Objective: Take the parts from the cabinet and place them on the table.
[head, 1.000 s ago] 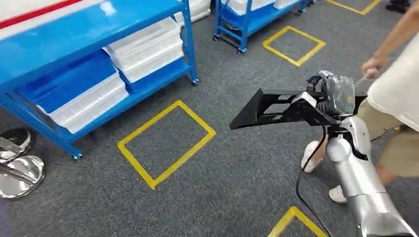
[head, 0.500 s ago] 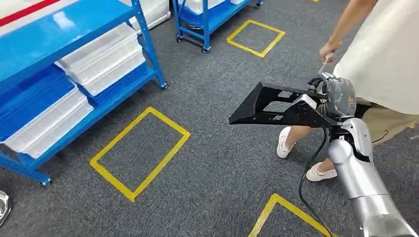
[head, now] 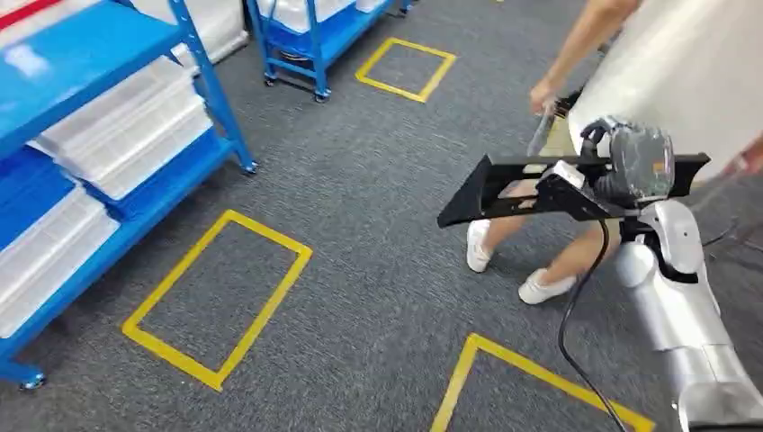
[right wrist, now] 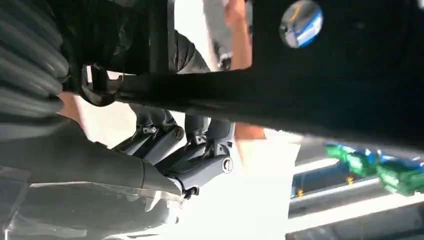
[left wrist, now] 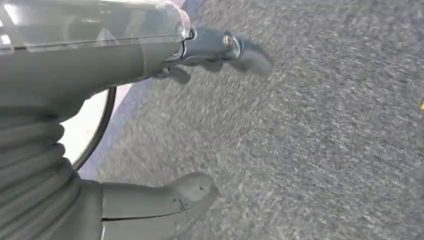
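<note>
Head view: the right hand (head: pixel 630 166) is raised at the right of the scene and grips a black part (head: pixel 504 184), a flat bracket-like frame with cut-outs that reaches out leftward from the hand, held level above the grey carpet (head: pixel 378 270). The right wrist view shows the hand's fingers (right wrist: pixel 200 150) curled up against the underside of the part's dark bar (right wrist: pixel 280 107). A black cable (head: pixel 576 297) hangs beside the silver forearm. A person (head: pixel 666 81) in a pale top and white shoes stands just behind the part and hand. Blue shelving (head: pixel 99 135) holding white trays (stacked on the lower levels) stands at the left, and a second blue rack (head: pixel 315 36) stands further back. Yellow tape squares (head: pixel 220 297) mark the carpet. Left wrist view: the left hand (left wrist: pixel 150 125) holds nothing, thumb and fingers apart, over blurred grey carpet.
</note>
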